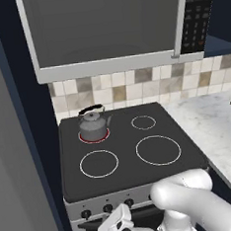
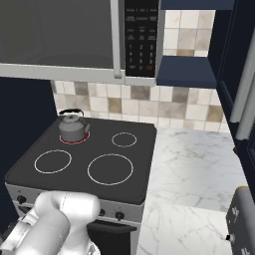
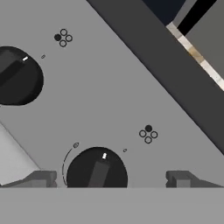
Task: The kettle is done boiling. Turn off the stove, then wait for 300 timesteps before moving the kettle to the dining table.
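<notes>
While the kettle (image 1: 94,125) sits lid-on over the red-glowing rear-left ring of the stove (image 1: 128,178), you cannot see its contents. Your claw (image 3: 111,179) stands spread, straddling a black knob (image 3: 96,171) cut off at its lower edge.

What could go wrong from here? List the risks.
The open pincer straddles one knob, but another knob sits close by; turning the wrong one would likely leave the red ring under the kettle lit. The jaws stand wide of the knob, so closing off-centre may slip rather than turn it.
</notes>
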